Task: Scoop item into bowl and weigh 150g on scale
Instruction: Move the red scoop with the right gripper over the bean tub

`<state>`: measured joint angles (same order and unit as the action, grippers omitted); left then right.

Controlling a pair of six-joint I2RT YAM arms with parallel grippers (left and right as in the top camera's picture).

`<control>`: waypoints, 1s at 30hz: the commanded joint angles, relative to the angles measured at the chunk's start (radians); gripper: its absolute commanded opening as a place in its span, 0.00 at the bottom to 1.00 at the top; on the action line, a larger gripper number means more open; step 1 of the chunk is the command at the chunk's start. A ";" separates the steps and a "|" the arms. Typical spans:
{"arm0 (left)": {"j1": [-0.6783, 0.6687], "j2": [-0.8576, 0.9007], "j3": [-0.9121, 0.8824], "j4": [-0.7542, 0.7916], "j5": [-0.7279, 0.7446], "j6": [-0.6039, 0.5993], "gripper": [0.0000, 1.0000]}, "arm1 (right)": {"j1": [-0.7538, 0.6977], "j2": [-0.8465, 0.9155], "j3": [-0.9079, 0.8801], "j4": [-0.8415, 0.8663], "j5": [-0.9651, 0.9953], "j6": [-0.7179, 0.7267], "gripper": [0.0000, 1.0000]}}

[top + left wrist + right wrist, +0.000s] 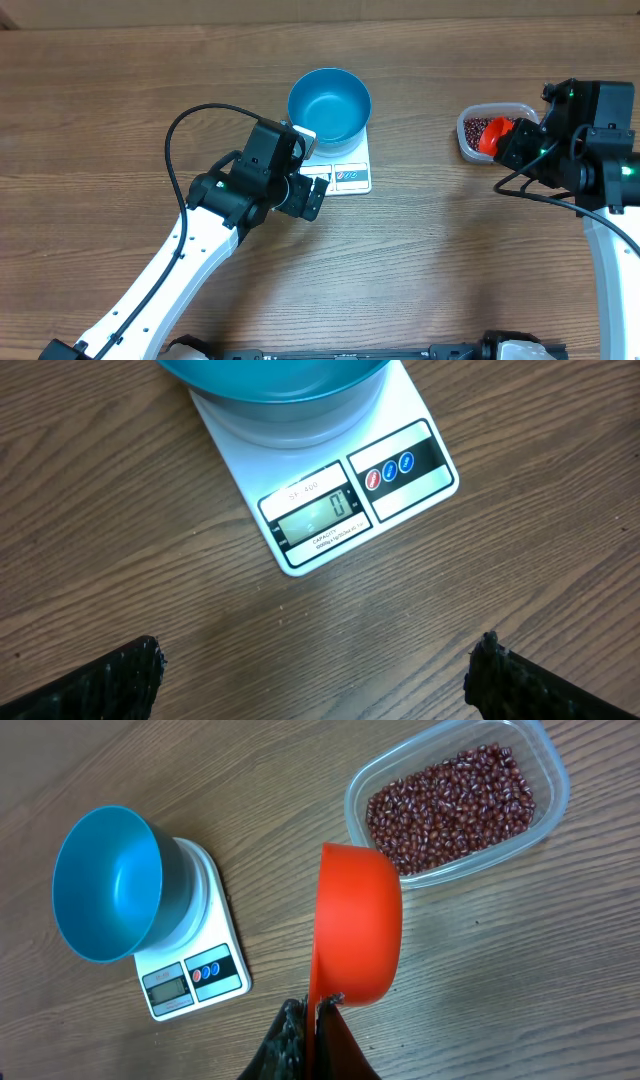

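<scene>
Beans (450, 805) fill the upper-right tub (355, 800); bowl (105, 885) sits on scale (195, 975); left fingers (110, 680) spread, right fingers (300, 1040) pinch orange scoop (355, 925).

- Setting: a robot manipulation bench in a lab.
- Evidence: white left arm (170, 270) and right arm (600, 185), trailing black cables (205, 107), work over a wood-grain table (120, 90).
- Props, far centre to right: kitchen scale (350, 176), blue bowl (330, 105), orange scoop (360, 925), clear tub (497, 106) of red beans (450, 805).

Glossy plastic bowl (330, 105), matt wood-grain table (150, 80).
</scene>
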<state>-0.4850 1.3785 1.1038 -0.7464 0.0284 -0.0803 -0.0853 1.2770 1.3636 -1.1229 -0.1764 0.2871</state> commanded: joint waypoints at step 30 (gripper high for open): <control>-0.008 0.001 -0.003 0.011 -0.003 0.035 1.00 | -0.025 0.090 0.186 -0.050 0.027 -0.094 0.03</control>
<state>-0.4850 1.3785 1.1038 -0.7387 0.0284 -0.0681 -0.0883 1.3117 1.4395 -1.1538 -0.1719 0.2489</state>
